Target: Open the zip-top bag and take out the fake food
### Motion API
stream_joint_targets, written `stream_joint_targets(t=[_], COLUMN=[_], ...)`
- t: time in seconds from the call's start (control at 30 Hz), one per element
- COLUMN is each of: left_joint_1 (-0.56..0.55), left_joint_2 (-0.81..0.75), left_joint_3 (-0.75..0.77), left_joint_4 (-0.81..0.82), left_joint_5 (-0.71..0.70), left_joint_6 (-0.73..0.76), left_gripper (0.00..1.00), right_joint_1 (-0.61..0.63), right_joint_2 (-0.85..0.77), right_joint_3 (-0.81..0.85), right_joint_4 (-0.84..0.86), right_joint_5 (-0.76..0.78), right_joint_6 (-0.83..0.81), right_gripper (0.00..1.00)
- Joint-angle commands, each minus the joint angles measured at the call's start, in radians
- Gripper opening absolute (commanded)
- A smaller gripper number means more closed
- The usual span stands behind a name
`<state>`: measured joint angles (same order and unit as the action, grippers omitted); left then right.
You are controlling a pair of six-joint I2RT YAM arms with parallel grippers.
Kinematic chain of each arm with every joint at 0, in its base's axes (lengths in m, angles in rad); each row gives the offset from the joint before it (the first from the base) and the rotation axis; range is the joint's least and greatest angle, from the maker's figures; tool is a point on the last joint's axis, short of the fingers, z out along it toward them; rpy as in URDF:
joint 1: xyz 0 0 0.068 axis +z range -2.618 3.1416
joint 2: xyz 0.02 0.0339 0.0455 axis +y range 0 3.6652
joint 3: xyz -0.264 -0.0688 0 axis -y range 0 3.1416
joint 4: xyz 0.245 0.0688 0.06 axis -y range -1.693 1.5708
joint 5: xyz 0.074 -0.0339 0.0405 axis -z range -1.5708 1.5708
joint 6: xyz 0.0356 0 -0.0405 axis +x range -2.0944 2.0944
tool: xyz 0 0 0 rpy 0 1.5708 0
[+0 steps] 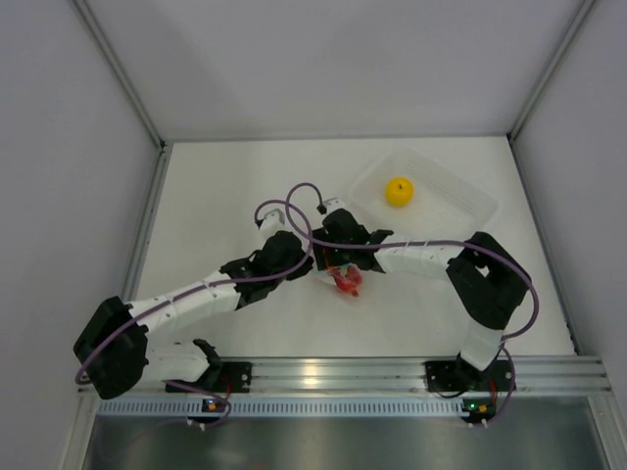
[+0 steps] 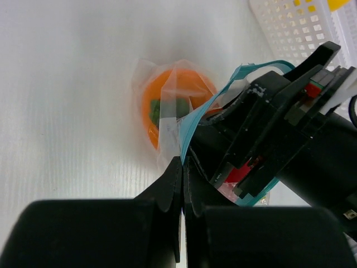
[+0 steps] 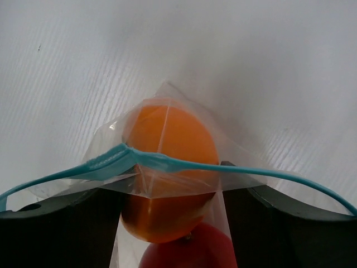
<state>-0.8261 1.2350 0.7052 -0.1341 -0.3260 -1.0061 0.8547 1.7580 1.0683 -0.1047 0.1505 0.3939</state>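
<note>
Yellow fruit [image 1: 399, 191] sits in basket [image 1: 449, 196], orange [image 3: 170, 139] and red [image 3: 187, 252] in bag [image 2: 167, 125] mid-table; left claw [image 2: 183, 167] pinches the zip edge, right claw [image 3: 173, 194] wide astride orange, so next, I'd say: close on it, pull out.

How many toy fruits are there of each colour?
Yellow fruit: 1
Orange fruit: 1
Red fruit: 1
Total: 3

A white basket [image 1: 453, 193] sits at the counter's [image 1: 225, 186] far right. A metal rail [image 1: 323, 372] lines the near edge.
</note>
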Motion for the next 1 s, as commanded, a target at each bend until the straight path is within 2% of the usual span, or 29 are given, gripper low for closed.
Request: stream_joint_targets(t=[0.0, 0.17, 0.27, 0.3, 0.43, 0.7, 0.97], left_joint_1=[0.001, 0.002, 0.002, 0.002, 0.002, 0.002, 0.002], left_joint_2=[0.007, 0.006, -0.006, -0.008, -0.009, -0.003, -0.026], left_joint_3=[0.027, 0.02, 0.016, 0.016, 0.017, 0.037, 0.063], left_joint_4=[0.044, 0.042, 0.041, 0.042, 0.041, 0.041, 0.03], left_joint_5=[0.019, 0.024, 0.016, 0.015, 0.002, -0.034, -0.073], left_joint_6=[0.021, 0.026, 0.031, 0.034, 0.034, 0.049, 0.098], left_gripper=[0.0, 0.0, 0.0, 0.0, 0.0, 0.0, 0.0], right_joint_1=[-0.011, -0.016, -0.016, -0.016, -0.009, 0.032, 0.093], right_joint_2=[0.058, 0.121, 0.117, 0.104, 0.057, -0.044, -0.045], right_joint_3=[0.061, 0.085, 0.064, 0.061, 0.059, 0.09, 0.185], right_joint_4=[0.048, 0.033, 0.051, 0.051, 0.028, -0.079, -0.222], right_joint_5=[-0.066, -0.039, -0.014, -0.011, 0.018, 0.066, 0.126], right_joint_6=[0.013, 0.037, 0.045, 0.043, 0.033, 0.008, -0.024], right_gripper=[0.7, 0.68, 0.54, 0.46, 0.38, 0.36, 0.36])
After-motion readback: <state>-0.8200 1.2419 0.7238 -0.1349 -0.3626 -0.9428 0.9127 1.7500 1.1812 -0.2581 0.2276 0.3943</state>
